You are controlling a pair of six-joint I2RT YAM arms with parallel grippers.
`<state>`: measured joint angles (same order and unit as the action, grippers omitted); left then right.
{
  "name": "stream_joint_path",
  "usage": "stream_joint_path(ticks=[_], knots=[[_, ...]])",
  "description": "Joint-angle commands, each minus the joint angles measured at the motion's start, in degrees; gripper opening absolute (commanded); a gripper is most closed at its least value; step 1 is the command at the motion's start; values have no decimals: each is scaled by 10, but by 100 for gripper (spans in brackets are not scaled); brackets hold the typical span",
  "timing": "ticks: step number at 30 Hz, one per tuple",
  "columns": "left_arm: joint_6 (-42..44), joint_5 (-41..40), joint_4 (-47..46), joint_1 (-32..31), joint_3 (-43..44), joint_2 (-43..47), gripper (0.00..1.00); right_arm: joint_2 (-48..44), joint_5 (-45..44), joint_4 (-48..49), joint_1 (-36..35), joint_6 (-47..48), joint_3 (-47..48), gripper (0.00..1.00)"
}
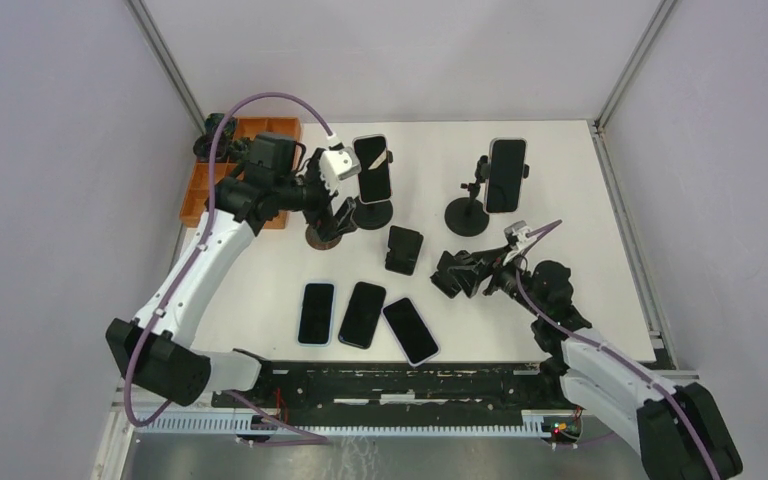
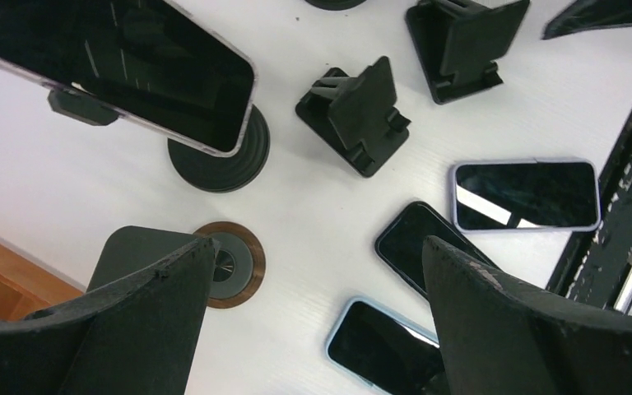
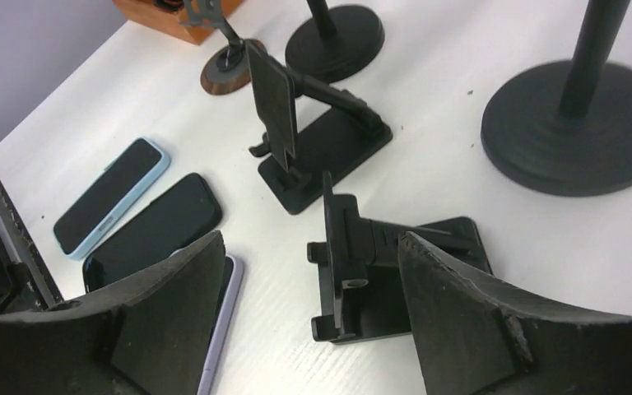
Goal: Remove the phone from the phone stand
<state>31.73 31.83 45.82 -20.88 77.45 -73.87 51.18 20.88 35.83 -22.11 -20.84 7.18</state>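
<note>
Bolted at the near edge, the left arm (image 1: 195,270) and right arm (image 1: 610,365) reach out over a white table (image 1: 610,250). The left arm stretches to the far left corner, and the right arm bends toward the middle.

The left gripper (image 2: 317,247) is spread wide with nothing between its fingers. It hangs just beside the phone (image 1: 372,168) without touching it. That phone is clamped upright in its phone stand (image 1: 372,213), a pole on a round black base at the far left-centre of the table.

The right gripper (image 3: 311,239) is also spread and holds nothing. A small folding stand (image 3: 362,271) lies on the table directly below the gap between its fingers.

An orange tray (image 1: 196,200) sits at the far left edge behind the left arm. To the right, well apart from the first, a second phone (image 1: 506,175) stands clamped on a second pole stand (image 1: 466,216).

Three more phones lie flat, side by side, near the front edge. These are a blue-cased one (image 1: 316,312), a dark one (image 1: 362,314) and a pale-cased one (image 1: 410,330). Another folding stand (image 1: 404,250) sits mid-table, between the flat phones and the first pole stand. An empty phone stand with a small round wood-rimmed base (image 2: 230,263) rests near the first stand's base, close to the left gripper.
</note>
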Motion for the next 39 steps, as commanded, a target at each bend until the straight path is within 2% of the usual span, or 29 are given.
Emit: stream_joint_path(ticks=[1, 4, 5, 9, 14, 17, 21, 24, 27, 31, 39], knots=[[-73, -24, -48, 12, 40, -23, 100, -71, -18, -111, -10, 9, 59, 84], [-94, -27, -74, 15, 33, -30, 100, -93, -13, -156, -38, 11, 97, 91], [-104, -26, -79, 16, 36, -35, 100, -90, -14, -168, -51, 11, 118, 97], [-147, 14, -69, 47, 67, -58, 100, -28, -57, -200, -140, 39, 222, 98], [-181, 115, -65, 140, 77, -54, 100, 134, -29, -213, -170, 69, 409, 98], [-168, 101, -48, 168, 71, -43, 100, 246, -37, -248, -170, 101, 543, 98], [-142, 85, -36, 174, 48, -19, 100, 396, -83, -316, -162, 146, 733, 98], [-133, 80, -34, 174, 42, -5, 100, 470, -75, -314, -141, 143, 816, 98], [-122, 77, -28, 174, 40, 2, 100, 531, -84, -324, -122, 139, 874, 98], [-105, 87, -8, 174, 39, 5, 100, 569, -63, -310, -109, 139, 904, 98], [-60, 153, 27, 174, 29, 7, 100, 621, 78, -261, -87, 91, 903, 98]])
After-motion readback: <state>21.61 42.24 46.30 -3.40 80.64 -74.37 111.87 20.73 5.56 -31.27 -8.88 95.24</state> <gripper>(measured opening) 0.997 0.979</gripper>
